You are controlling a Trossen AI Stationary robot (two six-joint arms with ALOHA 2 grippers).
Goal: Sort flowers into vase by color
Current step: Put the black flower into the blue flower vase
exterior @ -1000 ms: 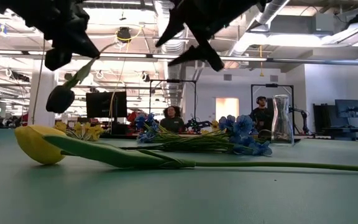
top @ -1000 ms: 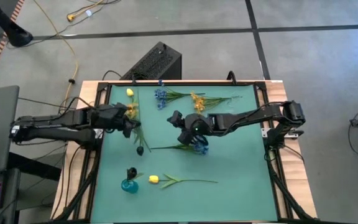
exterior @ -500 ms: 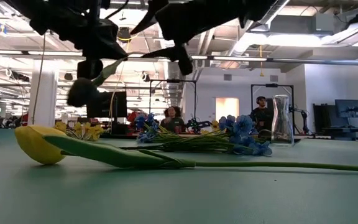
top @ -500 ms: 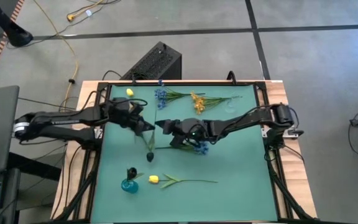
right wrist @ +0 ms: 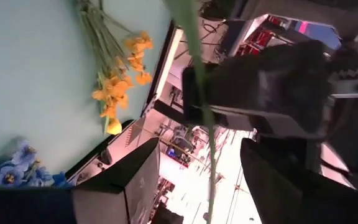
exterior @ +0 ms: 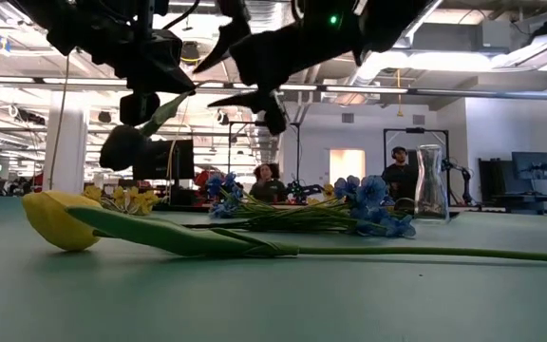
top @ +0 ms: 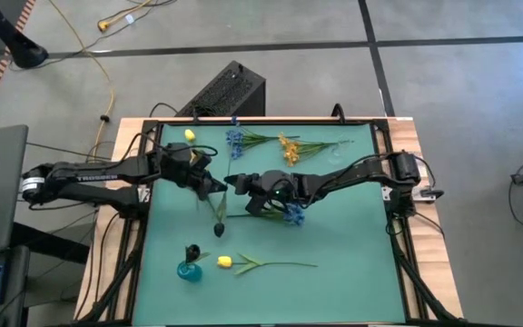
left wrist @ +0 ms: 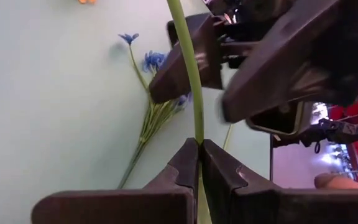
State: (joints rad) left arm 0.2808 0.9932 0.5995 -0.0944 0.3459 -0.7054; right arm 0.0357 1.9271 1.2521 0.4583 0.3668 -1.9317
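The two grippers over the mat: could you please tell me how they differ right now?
The left gripper is shut on a dark-headed flower, pinching its green stem; the right gripper is open, its fingers either side of that stem, not gripping. Both are raised above the green mat, tips nearly meeting.

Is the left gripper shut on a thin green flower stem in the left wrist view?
Yes, the left gripper has its dark fingers pinched together on the thin green stem.
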